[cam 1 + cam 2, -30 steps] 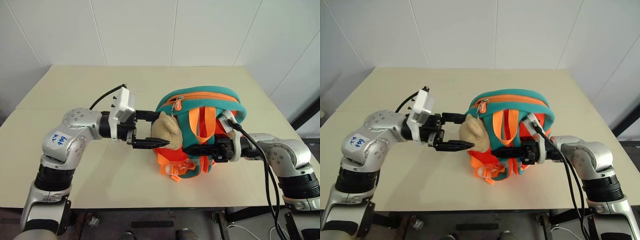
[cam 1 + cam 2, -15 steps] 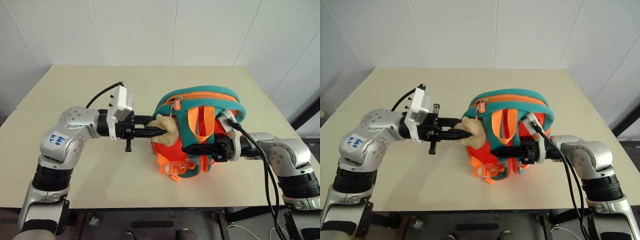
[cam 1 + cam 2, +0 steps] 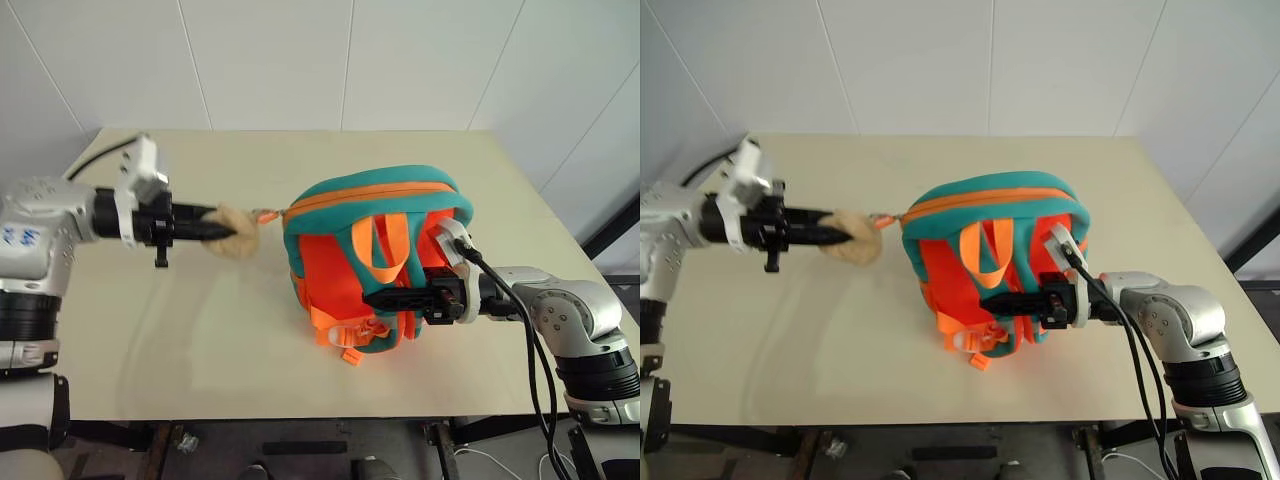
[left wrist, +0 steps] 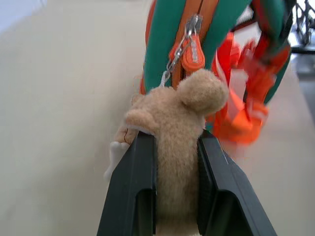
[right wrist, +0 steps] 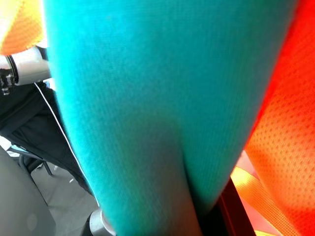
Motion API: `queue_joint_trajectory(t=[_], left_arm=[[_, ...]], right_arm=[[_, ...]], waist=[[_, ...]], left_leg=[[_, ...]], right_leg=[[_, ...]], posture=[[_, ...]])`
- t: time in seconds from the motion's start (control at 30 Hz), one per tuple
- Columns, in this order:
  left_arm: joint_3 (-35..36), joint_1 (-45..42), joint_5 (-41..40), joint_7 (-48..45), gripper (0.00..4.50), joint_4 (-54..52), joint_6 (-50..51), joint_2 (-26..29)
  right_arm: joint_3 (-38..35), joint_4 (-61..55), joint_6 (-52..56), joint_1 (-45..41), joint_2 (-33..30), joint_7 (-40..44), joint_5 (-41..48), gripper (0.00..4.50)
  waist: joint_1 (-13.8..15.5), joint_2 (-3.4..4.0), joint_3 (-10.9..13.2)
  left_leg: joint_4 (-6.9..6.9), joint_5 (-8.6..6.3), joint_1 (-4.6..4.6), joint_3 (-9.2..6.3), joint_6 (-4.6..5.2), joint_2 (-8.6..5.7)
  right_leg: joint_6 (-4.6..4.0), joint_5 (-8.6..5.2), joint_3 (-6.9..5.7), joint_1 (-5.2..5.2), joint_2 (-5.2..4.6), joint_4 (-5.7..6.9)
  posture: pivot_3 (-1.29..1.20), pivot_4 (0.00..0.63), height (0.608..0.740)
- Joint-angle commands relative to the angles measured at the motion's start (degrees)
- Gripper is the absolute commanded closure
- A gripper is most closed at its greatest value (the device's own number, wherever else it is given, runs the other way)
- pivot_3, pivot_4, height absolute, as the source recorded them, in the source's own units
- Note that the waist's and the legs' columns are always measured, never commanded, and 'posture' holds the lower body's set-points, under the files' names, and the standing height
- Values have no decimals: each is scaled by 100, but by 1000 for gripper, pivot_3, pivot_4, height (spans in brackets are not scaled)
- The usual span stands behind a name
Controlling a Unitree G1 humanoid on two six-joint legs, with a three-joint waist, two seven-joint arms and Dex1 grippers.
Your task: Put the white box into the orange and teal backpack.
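We see the small bright orange backpack with teal padded trim and straps (image 3: 375,255) standing near the middle of the pale beige table (image 3: 200,330), its strap side facing us. Our left gripper (image 3: 215,225), out at about nine o'clock from the backpack, has its two black fingers (image 4: 130,196) pressed in on the tan plush toy (image 4: 179,123), which fills the gap between them. The toy hangs just clear of the bag's nine o'clock side, joined to it by a short chain and an orange zipper pull (image 4: 191,51) on the orange zipper band that runs over the teal top. Our right gripper (image 3: 385,297) reaches in from about three o'clock, level across the bag's front, its fingers closed down on a teal padded strap (image 5: 147,113). Loose orange webbing and buckles (image 3: 340,335) bunch at the bag's six o'clock edge on the tabletop. We cannot tell where the flat white box is.
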Motion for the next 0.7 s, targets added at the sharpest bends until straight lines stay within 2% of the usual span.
queue_joint_trajectory(t=[0.03,0.23,0.33,0.43,0.53,0.57,0.7], left_arm=[[-157,279,552,325,3762,350,-683,-311],[-700,910,1320,883,3762,709,-1880,-1340],[-813,1133,1375,1026,3762,646,-1972,-1751],[-773,1379,1239,1050,3762,251,-1815,-1883],[-421,1614,820,1036,3762,-480,-1215,-1703],[-307,1679,723,1029,3495,-680,-1055,-1601],[168,1978,225,985,2270,-1552,-262,-1070]], right_arm=[[-162,-158,-19,36,22,-40,82,4500],[-242,-155,-32,102,175,-283,123,4500],[-294,-96,-60,140,370,-559,65,4500],[-341,-119,-598,212,584,-789,-256,4500],[-715,-228,-894,353,787,-1015,-149,4500],[-789,-277,-1003,411,792,-1055,-184,4500],[-1014,-644,-1048,747,468,-972,-148,3227]], waist=[[12,-1,0],[23,-2,-1],[32,-2,-3],[38,9,-9],[39,8,-9],[35,7,-9],[6,7,-8]], left_leg=[[4,0,-1,0,0,0],[14,0,0,0,0,0],[22,0,1,-1,1,0],[45,-1,7,-1,2,-2],[62,-2,6,-1,3,-2],[64,-2,3,-1,3,-3],[54,-2,1,-3,3,-2]], right_leg=[[0,0,0,1,0,0],[2,2,0,6,0,4],[3,2,0,8,0,12],[4,3,2,16,0,29],[10,8,2,23,0,33],[12,9,3,22,-1,32],[11,8,4,14,0,32]], posture=[[0,150,740],[0,150,740],[0,150,740],[0,150,740],[0,150,740],[0,150,740],[0,150,740]])
